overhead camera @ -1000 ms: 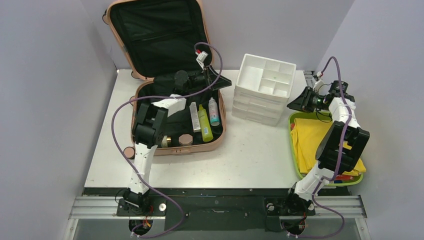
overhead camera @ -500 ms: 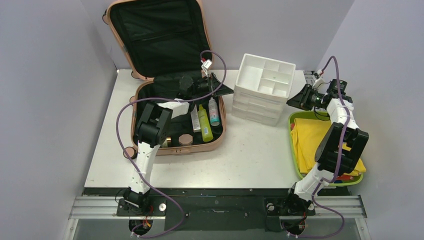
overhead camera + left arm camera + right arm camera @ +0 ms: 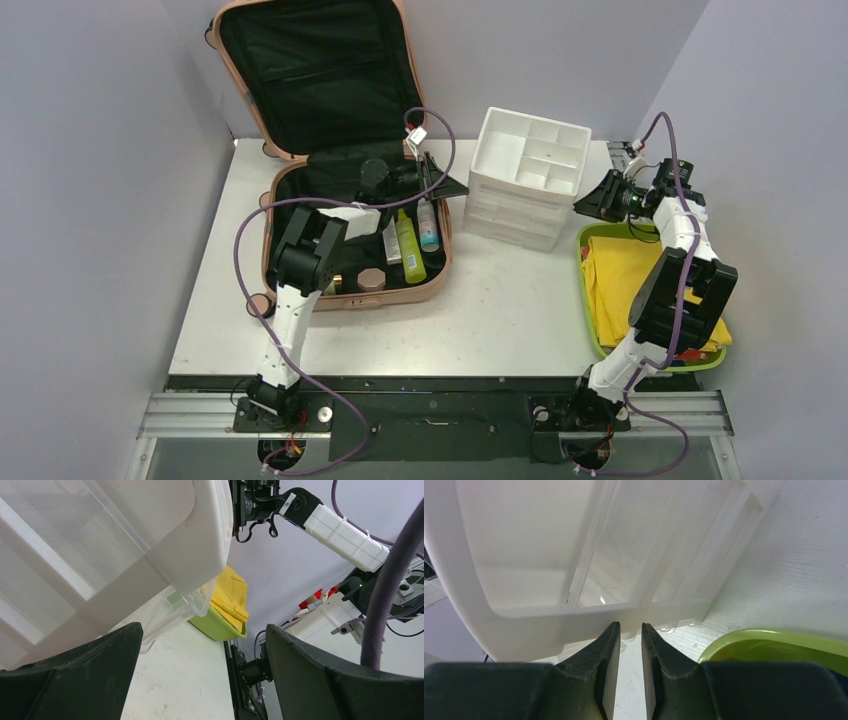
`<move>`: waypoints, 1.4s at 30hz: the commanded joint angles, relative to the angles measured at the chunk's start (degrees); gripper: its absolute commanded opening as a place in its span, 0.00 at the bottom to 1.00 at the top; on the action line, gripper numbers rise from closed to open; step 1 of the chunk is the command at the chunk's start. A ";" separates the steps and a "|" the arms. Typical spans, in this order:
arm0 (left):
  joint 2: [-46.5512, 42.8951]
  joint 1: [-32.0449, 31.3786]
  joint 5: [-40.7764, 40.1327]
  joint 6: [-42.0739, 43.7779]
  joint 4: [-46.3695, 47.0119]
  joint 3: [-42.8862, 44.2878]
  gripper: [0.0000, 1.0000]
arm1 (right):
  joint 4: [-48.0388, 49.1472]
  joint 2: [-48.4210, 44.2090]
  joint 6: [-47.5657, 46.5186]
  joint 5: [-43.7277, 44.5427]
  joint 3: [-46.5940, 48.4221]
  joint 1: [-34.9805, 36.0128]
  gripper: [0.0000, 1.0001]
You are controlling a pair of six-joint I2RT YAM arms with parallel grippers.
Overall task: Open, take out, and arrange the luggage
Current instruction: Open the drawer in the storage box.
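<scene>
Salmon-pink luggage (image 3: 320, 90) lies open on the counter's left, the wide-spread, empty left pincer (image 3: 445, 180) over its far right corner, bottles (image 3: 408, 245) just nearer, lengthwise near-to-far; the almost-closed right pincer (image 3: 630, 626) is well apart.

Near strip of bench (image 3: 480, 320) bare, open passage. Narrow bare strip between luggage (image 3: 385, 297) and drawer organizer (image 3: 520, 200). Green tray (image 3: 583, 285) blocks right edge.
</scene>
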 commanded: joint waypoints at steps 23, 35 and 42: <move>-3.19 -1.29 0.61 1.63 1.74 2.54 0.90 | 2.89 -3.58 -2.43 0.21 -0.81 1.97 0.19; 4.78 -1.96 -0.52 7.70 -7.89 16.94 0.90 | 11.25 1.75 6.43 3.32 5.50 1.41 0.19; 8.95 -2.49 -0.55 12.15 -13.75 23.12 0.91 | 14.20 6.44 8.84 4.83 9.00 2.45 0.19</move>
